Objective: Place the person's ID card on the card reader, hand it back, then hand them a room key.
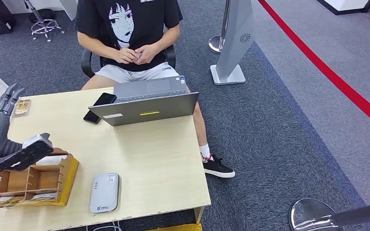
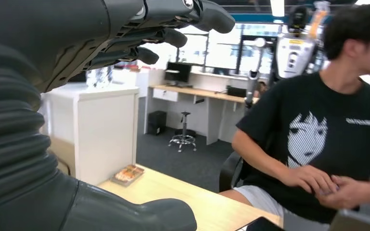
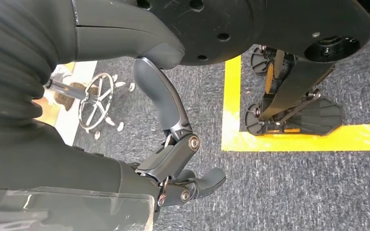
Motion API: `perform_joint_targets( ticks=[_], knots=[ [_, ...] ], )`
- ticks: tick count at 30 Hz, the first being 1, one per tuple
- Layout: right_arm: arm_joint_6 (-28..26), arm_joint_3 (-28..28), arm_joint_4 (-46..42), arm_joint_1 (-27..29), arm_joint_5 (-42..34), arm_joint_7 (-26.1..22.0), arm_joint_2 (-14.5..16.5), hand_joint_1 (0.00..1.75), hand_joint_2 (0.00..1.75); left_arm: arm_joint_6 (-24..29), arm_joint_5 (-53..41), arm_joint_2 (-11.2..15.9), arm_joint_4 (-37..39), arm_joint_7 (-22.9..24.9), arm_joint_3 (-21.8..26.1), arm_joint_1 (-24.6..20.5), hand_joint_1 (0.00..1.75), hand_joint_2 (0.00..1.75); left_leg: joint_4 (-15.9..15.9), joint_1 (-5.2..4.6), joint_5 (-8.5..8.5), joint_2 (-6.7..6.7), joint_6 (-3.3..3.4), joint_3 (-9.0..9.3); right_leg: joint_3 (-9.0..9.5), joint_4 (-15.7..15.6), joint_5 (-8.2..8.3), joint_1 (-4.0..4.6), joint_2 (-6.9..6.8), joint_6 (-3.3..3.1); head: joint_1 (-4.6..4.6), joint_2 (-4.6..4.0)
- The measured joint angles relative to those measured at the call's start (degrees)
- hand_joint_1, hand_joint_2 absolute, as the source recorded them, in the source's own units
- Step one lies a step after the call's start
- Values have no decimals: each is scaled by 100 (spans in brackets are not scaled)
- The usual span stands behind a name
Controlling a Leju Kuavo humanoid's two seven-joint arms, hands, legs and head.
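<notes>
Card reader (image 1: 104, 193) nr organiser (image 1: 36, 183), laptop (image 1: 149, 107) beyond

I see a light wooden table (image 1: 159, 154). At its far edge stands an open laptop (image 1: 147, 107), one dark phone (image 1: 99, 107) just beside it. A white card reader (image 1: 104, 193) lies near the front edge, a wooden organizer (image 1: 38, 183) beside it, and a small tray (image 1: 21, 108) at the far left corner.

Open laptop (image 1: 149, 103) and phone (image 1: 99, 107) are blocking the tabletop's (image 1: 159, 154) far edge; bare wood is sitting between them, the card reader (image 1: 104, 192) and wooden organizer (image 1: 36, 183).
</notes>
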Motion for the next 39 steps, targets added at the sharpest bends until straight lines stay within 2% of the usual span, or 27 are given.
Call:
perform_joint_targets(
  ticks=[6,9,15,21,25,30,34,39],
  knots=[
    [60,-36,0,21,-84,-21,-23,0,175,-953,438,876,-605,-307,-160,-158,0,175,-1,1,0,1,0,-1,-1,0,0,1,2,0,0,0],
    [83,-64,-1,24,-86,-19,-29,0,175,-1384,772,1231,-799,-452,-229,-269,0,175,-1,1,0,1,0,-1,-1,0,0,1,2,0,0,0],
    [142,-86,-4,21,-62,-5,-46,0,175,-2198,1260,1690,-925,-632,-472,-575,0,175,-1,1,0,0,0,-1,0,0,0,1,-1,0,0,-1],
    [148,-86,-13,15,-28,1,-63,0,175,-2990,1885,2218,-925,-481,-1173,-1247,0,175,0,1,1,0,-1,-1,0,0,1,1,0,-1,0,0],
    [148,-86,-13,9,25,6,-64,0,175,-3116,2060,2519,-925,-331,-1631,-1620,0,175,-1,1,1,0,-1,-1,-1,0,0,1,0,-1,1,0],
    [144,-86,-13,-1,37,22,-64,0,175,-3109,2087,2747,-925,-267,-1992,-1790,0,175,-1,1,0,0,-1,-3,-1,0,0,1,0,-1,1,0],
    [146,-86,-13,-10,45,37,-64,0,175,-2850,2042,2877,-925,-237,-2187,-1751,0,175,-2,0,0,0,-1,-3,0,0,0,1,0,-1,1,0],
    [148,-86,-13,-16,45,42,-64,0,175,-2435,1807,2952,-925,-284,-2355,-1477,0,175,-2,0,0,0,-1,-2,0,0,0,0,0,-1,0,0]
  ],
)
